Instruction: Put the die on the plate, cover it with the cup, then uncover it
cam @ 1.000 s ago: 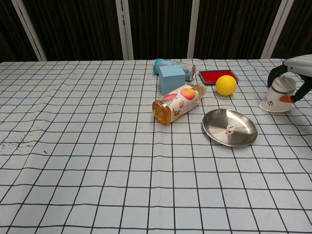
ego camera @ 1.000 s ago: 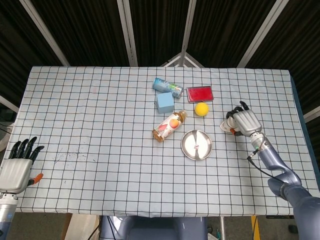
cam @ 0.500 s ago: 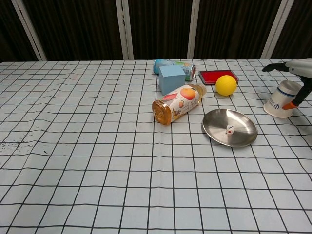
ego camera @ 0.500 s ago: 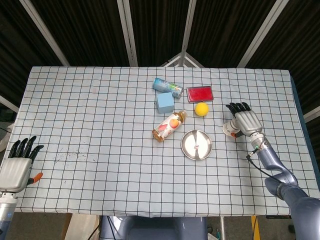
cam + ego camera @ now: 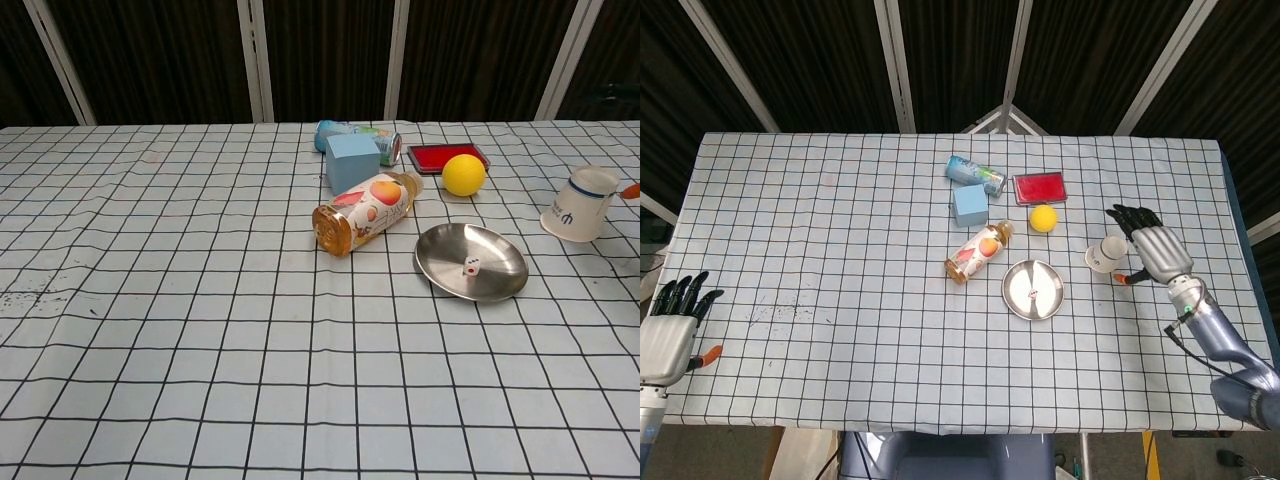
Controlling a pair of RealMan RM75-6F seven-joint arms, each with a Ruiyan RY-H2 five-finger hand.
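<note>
A small white die (image 5: pixel 471 267) lies in the round metal plate (image 5: pixel 497 285), seen also from the head view as the die (image 5: pixel 1033 293) on the plate (image 5: pixel 1018 300). A white paper cup (image 5: pixel 580 204) stands mouth down, on the cloth right of the plate; in the head view the cup (image 5: pixel 1105 253) is just left of my right hand (image 5: pixel 1159 254). That hand is off the cup with fingers spread and holds nothing. My left hand (image 5: pixel 668 333) hangs open at the table's near left corner.
A juice bottle (image 5: pixel 365 211) lies on its side left of the plate. Behind it stand a blue block (image 5: pixel 352 160), a lying can (image 5: pixel 360 134), a red tray (image 5: pixel 445 156) and a yellow ball (image 5: pixel 463 174).
My right hand let go of the cup and drew away to the right, almost out of the chest view. The cup stays standing on the cloth. The left hand stayed about where it was.
</note>
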